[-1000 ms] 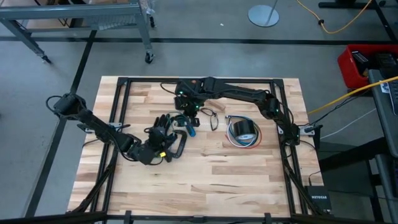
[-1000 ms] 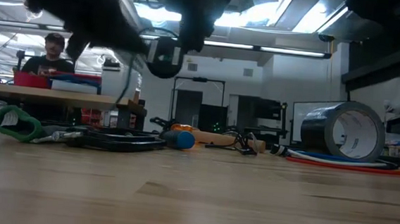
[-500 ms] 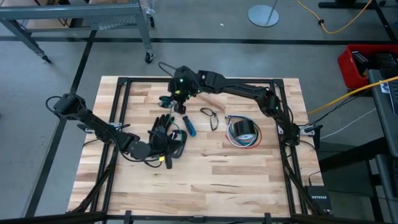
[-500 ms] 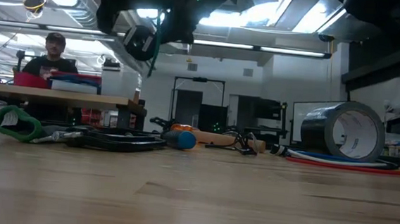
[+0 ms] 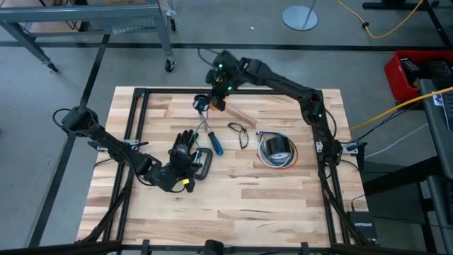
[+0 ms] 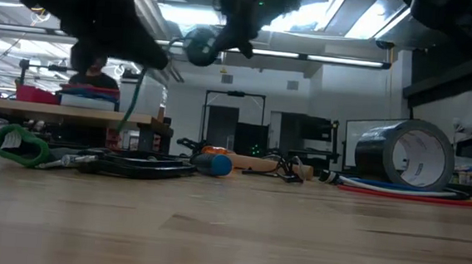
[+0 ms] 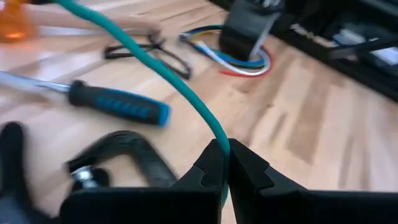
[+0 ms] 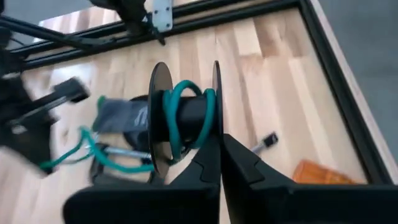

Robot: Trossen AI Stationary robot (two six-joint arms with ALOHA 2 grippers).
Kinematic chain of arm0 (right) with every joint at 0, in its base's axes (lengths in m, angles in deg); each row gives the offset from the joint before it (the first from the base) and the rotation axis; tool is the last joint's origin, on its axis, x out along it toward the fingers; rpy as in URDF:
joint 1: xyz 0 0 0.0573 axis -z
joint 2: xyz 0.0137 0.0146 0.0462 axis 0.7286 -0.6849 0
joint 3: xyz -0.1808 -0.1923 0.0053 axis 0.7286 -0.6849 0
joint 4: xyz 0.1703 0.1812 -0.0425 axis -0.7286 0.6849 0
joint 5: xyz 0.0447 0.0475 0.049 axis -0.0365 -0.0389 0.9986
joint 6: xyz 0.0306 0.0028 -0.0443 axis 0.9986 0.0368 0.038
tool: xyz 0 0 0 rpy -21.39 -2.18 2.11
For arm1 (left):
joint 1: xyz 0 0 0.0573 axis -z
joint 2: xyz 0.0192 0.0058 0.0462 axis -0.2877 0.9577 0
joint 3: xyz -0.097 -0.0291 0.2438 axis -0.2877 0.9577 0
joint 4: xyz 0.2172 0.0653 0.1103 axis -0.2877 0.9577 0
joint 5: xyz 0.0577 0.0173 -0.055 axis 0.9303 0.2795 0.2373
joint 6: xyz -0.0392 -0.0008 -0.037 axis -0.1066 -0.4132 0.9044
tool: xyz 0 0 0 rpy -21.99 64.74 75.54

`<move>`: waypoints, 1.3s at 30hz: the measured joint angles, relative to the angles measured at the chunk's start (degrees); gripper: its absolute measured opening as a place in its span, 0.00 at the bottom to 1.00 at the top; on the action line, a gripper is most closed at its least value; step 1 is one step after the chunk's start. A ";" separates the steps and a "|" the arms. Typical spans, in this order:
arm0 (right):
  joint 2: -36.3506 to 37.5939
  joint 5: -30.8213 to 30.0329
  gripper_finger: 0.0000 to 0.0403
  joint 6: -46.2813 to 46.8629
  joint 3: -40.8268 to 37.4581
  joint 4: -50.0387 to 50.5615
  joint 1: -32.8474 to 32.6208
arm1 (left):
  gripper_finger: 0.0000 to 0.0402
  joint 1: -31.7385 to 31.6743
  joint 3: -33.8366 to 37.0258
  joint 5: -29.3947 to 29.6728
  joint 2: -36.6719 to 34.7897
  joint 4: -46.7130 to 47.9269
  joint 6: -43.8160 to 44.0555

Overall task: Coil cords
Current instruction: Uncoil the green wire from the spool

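Right gripper (image 5: 214,101) is raised over the far edge of the bench (image 5: 283,205), near its middle. Fingers closed on a small black spool (image 8: 181,118); several turns of teal-green cord (image 8: 193,94) are wound between the spool's two flanges.

From the spool the cord runs down across the bench to the left gripper (image 7: 225,163), which sits low toward the bench's left-centre. Left fingers closed on the cord; it passes between their tips and curves away slack.

On the bench just beside the left gripper: black glove (image 5: 182,147), black clamp-like loop (image 5: 203,163). Blue-handled screwdriver (image 5: 214,143) lies between the two grippers, under the cord's run.

Right of centre: roll of dark tape (image 5: 277,147), standing on edge, touching a bundle of red, white and blue wires (image 5: 269,162). Black-framed glasses between screwdriver and tape. Wooden handle (image 5: 239,112) near the far edge.

Low view: a person (image 6: 98,79) behind a table in the room beyond.
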 joint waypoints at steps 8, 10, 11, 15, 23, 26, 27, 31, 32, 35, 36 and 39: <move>2.39 4.24 0.00 -1.64 0.01 12.69 1.07 | 0.00 -0.08 0.00 8.85 -0.16 10.20 7.53; 2.84 4.48 0.00 -2.06 0.03 15.49 0.86 | 0.00 -0.08 0.02 11.35 -0.17 12.37 10.20; 2.87 4.91 0.00 -2.10 0.06 16.76 0.55 | 0.00 -0.10 0.01 12.22 -0.21 13.46 11.54; 2.75 6.71 0.00 -2.20 0.01 21.33 0.16 | 0.00 -0.41 0.02 11.78 -0.21 15.74 13.85; 2.77 11.69 0.00 -2.07 0.01 24.25 -0.99 | 0.00 -0.43 0.02 11.23 -0.23 25.93 21.86; 2.76 10.05 0.00 -2.22 0.01 26.30 -2.38 | 0.00 -0.41 0.04 14.95 -0.23 31.05 27.65; 2.75 9.02 0.00 -2.22 0.01 26.72 -2.96 | 0.00 -0.43 0.04 16.10 -0.23 32.27 28.93; 2.75 3.38 0.00 -2.27 0.01 27.26 -5.31 | 0.00 -0.46 0.07 21.13 -0.23 33.57 30.44; 2.72 1.87 0.00 -2.28 0.01 27.14 -5.92 | 0.00 -0.48 0.07 22.05 -0.27 33.59 30.56; 2.38 -2.38 0.00 -2.31 0.03 26.91 -7.88 | 0.00 -0.45 0.07 25.04 -0.78 33.59 30.59; 2.27 -3.75 0.00 -2.31 0.04 26.94 -8.48 | 0.00 -0.45 0.07 25.96 -1.13 33.59 30.57; 2.16 -7.84 0.00 -2.30 -1.34 25.32 -10.43 | 0.00 -0.45 0.07 29.13 -2.76 33.59 30.58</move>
